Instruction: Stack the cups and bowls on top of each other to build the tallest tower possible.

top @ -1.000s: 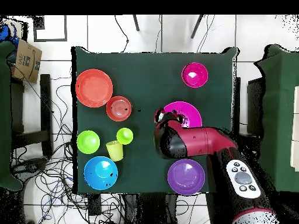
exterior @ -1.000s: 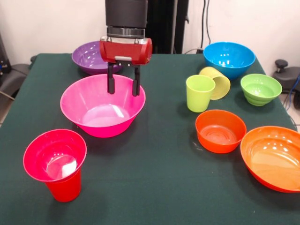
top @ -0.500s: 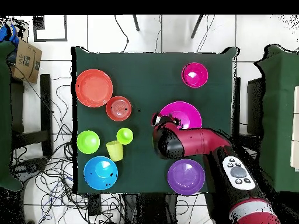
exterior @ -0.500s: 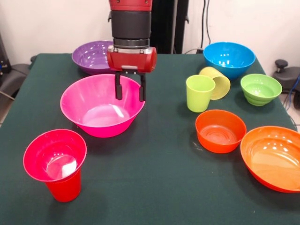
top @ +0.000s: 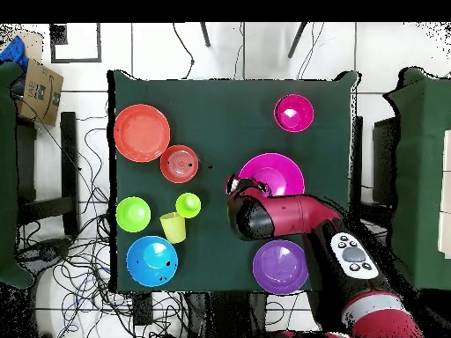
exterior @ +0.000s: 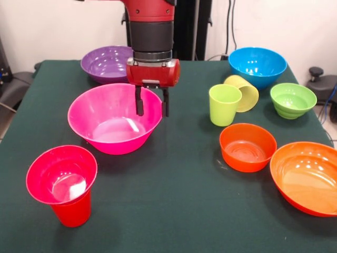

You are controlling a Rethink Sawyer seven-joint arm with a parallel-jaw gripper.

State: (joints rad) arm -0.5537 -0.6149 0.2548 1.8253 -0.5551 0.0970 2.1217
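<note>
Nearest the camera on the desk [exterior: 179, 211], the small magenta bowl [exterior: 61, 174] sits nested on the upright red cup [exterior: 72, 211], the only tower begun. Beyond it the large pink bowl [exterior: 115, 118] rests open side up, with the gripper [exterior: 151, 104] hovering over its right rim, fingers [exterior: 139, 103] parted and empty. Thin glossy plastic looks light, stiff and slippery, so pinching one wall at the rim seems the surest hold. Farther right stand both orange bowls, the lime cup [exterior: 224, 104], the tipped yellow cup [exterior: 243, 92], then the green and blue bowls; the purple bowl sits behind the pink one.
</note>
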